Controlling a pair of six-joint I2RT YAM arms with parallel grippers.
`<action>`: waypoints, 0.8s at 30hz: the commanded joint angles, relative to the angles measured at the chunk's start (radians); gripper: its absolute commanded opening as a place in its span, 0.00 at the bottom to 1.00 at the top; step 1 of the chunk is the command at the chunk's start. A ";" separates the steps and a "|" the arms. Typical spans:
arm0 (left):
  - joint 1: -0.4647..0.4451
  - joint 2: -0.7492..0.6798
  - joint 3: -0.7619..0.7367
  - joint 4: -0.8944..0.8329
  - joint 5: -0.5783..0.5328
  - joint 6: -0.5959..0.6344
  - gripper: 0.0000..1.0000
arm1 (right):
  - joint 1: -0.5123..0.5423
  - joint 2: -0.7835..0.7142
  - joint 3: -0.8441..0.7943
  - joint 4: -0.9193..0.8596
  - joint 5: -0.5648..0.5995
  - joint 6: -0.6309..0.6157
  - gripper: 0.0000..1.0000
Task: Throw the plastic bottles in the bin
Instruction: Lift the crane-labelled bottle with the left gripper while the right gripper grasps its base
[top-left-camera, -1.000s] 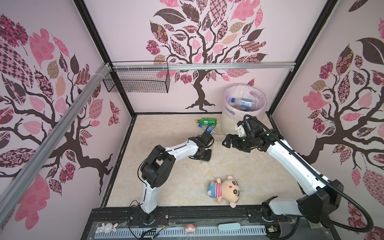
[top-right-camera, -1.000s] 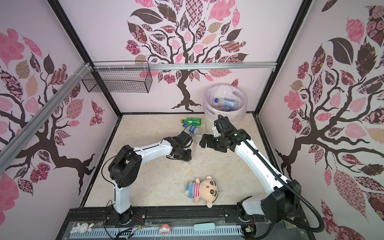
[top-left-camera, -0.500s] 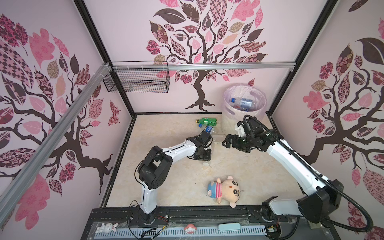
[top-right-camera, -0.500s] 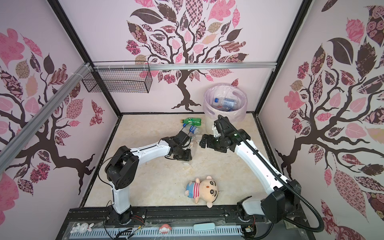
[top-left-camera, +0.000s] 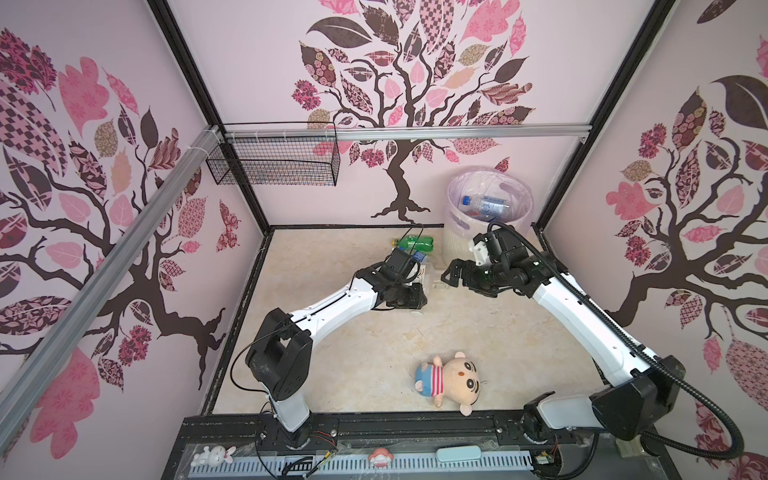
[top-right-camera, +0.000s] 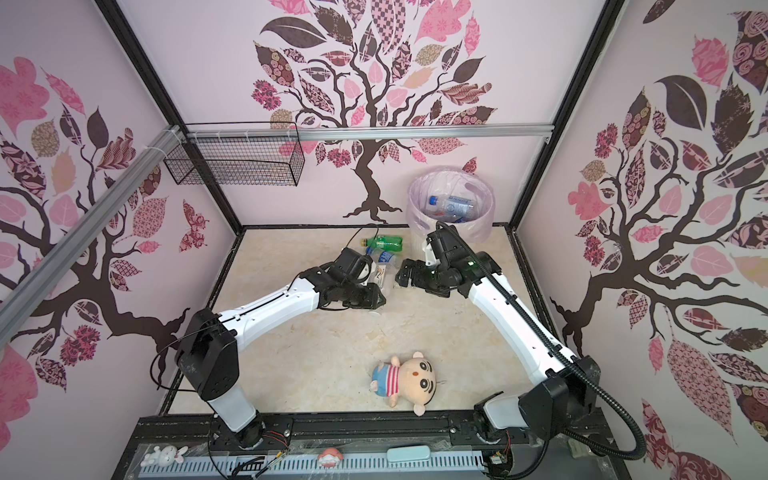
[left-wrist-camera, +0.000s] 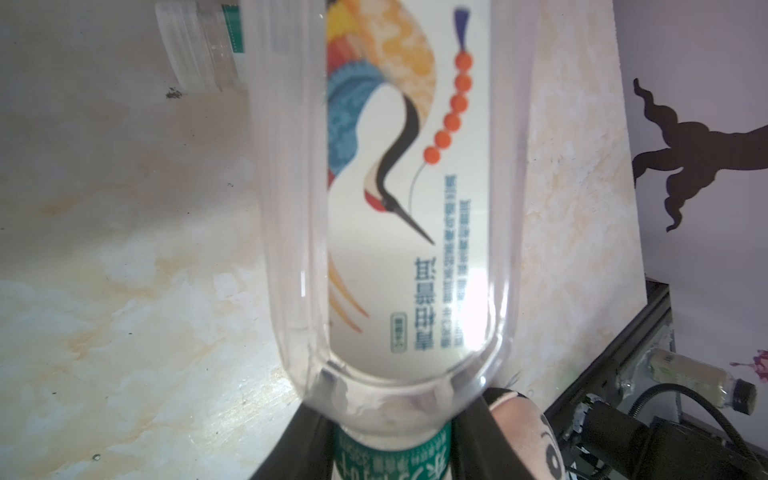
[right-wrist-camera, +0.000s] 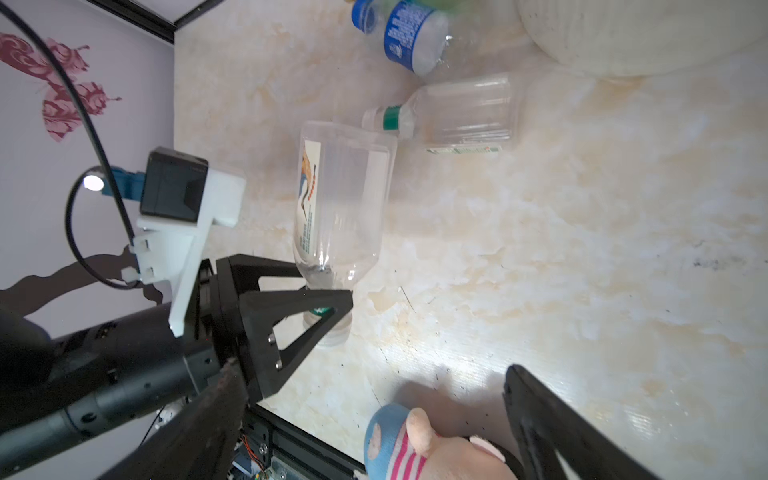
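The left arm (top-left-camera: 332, 300) and right arm (top-left-camera: 582, 318) are showing white shells, black joints; a ribbed black hose (top-left-camera: 739, 440) is looping at four o'clock.

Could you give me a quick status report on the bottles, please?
Left gripper shut on crane-label bottle, at neck. Right gripper open, empty. Three bottles loose by bin. Right arm may crowd the route.

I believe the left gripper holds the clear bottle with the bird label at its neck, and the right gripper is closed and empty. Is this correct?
Not fully. The right gripper is open, not closed: the right wrist view shows its fingers wide apart with nothing between them. The left gripper does hold the clear bottle at its neck.
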 joint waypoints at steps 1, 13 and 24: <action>0.003 -0.058 0.005 0.034 0.024 -0.045 0.28 | -0.012 0.036 0.030 0.042 -0.057 0.037 1.00; -0.002 -0.175 -0.030 0.056 0.058 -0.113 0.28 | -0.014 0.077 0.003 0.244 -0.169 0.064 1.00; -0.019 -0.218 -0.004 0.037 0.062 -0.149 0.29 | -0.014 0.130 -0.005 0.377 -0.240 0.115 0.90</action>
